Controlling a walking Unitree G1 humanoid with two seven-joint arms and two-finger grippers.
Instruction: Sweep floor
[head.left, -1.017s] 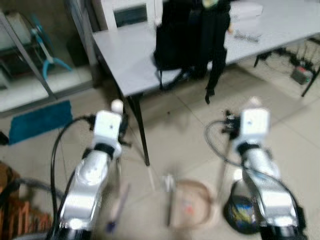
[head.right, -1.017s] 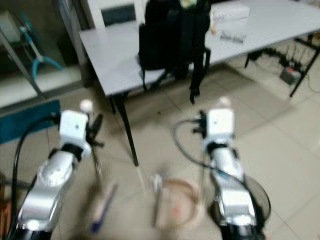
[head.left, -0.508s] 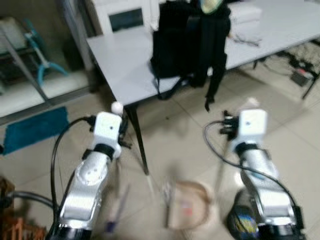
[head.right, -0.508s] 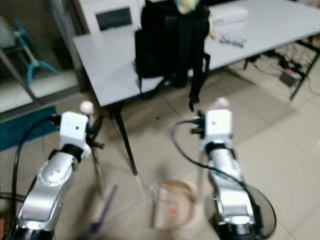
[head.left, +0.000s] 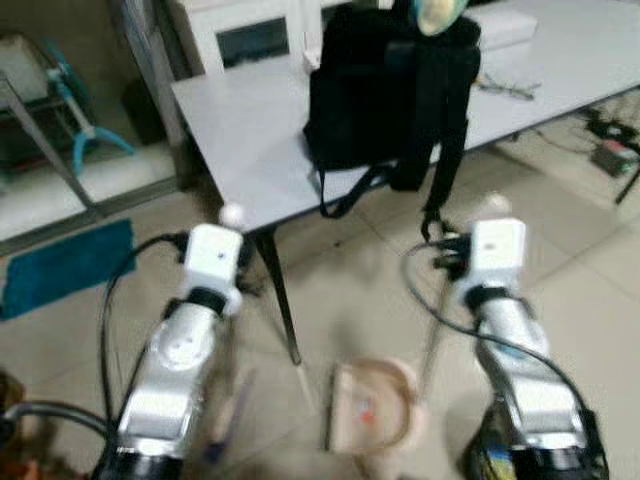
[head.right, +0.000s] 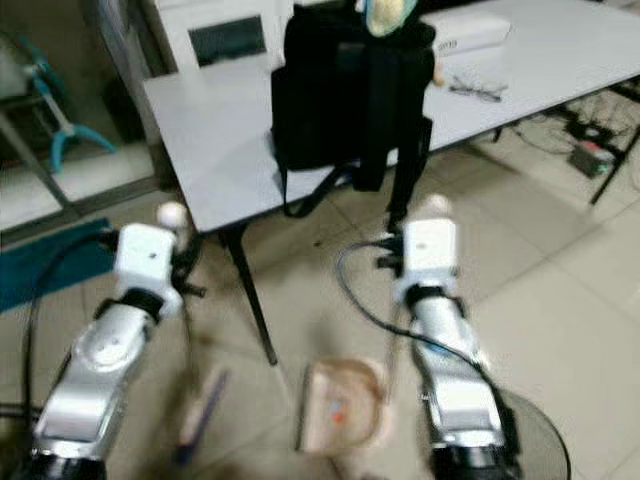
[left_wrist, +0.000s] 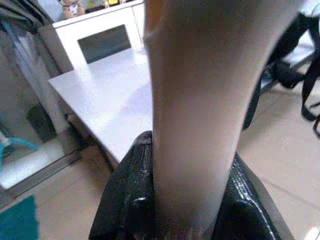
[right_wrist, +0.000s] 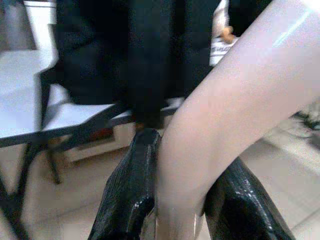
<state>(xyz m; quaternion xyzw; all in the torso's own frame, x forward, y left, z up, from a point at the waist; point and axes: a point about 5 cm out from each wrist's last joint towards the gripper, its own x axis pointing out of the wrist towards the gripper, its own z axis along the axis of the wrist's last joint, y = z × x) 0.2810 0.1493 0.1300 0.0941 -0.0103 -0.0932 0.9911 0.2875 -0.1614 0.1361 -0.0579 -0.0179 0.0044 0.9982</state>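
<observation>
**Broom and dustpan in hand, floor ahead of the table leg**

You have the tiled floor (head.left: 330, 280) in front of you, and the surface (head.left: 250, 130), a long white table, running across the far side with a black backpack (head.left: 385, 90) standing on it. A teal mat (head.left: 65, 265) lies at far left.

Your left gripper (left_wrist: 182, 200) has its jaws clenched on the pale broom handle (left_wrist: 200, 100); the broom (head.right: 200, 405) reaches down to the floor at near left, its head too blurred to read. Your right gripper (right_wrist: 175, 200) is clenched on the dustpan handle (right_wrist: 225, 100), and the beige dustpan (head.left: 370, 420) rests on the floor between the arms, near the table leg (head.left: 280, 300).

To do this step well, I judge you should keep the pan's lip flat on the tiles and draw the broom toward it in short strokes, steering clear of the table leg and the hanging backpack strap (head.left: 445, 170).
</observation>
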